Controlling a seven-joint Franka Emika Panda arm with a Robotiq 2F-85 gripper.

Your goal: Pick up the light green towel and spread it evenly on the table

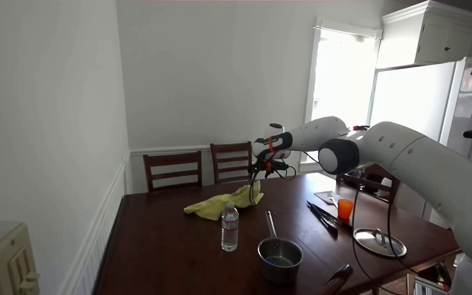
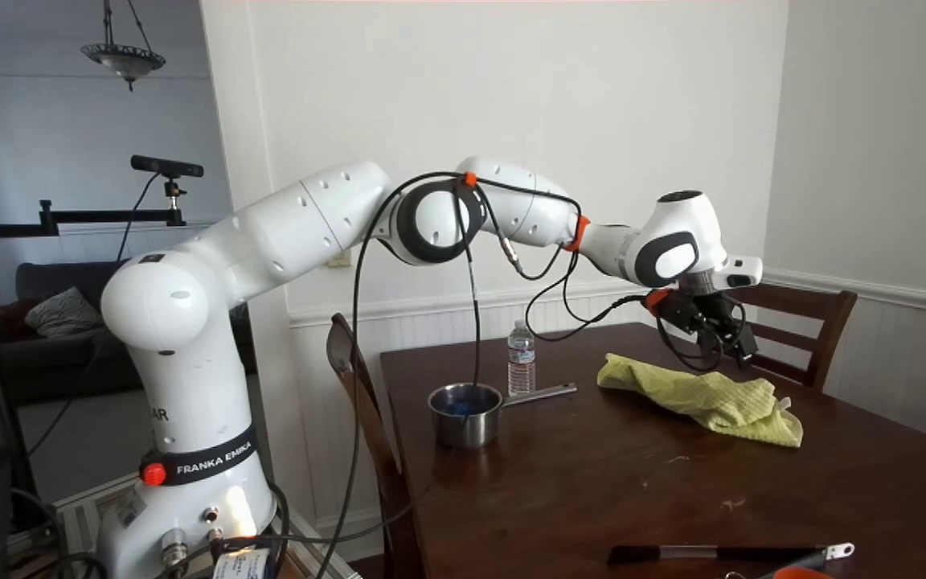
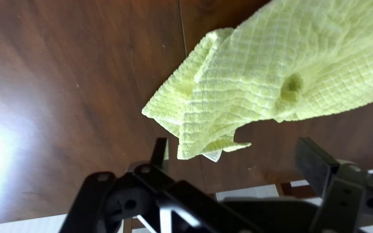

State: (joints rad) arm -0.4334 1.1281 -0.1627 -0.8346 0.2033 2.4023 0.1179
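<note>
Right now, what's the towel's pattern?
Towel shows a yellow-green grid of small squares; clearest in wrist view.

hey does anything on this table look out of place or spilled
Two things: the light green towel lies rumpled and partly folded over itself rather than flat on the table, and something blue, too unclear to name, shows inside the saucepan, odd for cookware. I see no spill.

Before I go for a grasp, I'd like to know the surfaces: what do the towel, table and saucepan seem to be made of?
Light green towel: soft, matt cloth, perhaps cotton; gridded weave and loose folds.
Table: dark brown wood or veneer, glossy; grain and a bright glare show.
Saucepan: metal, probably stainless steel, fairly shiny; silvery wall with bright reflections.
</note>
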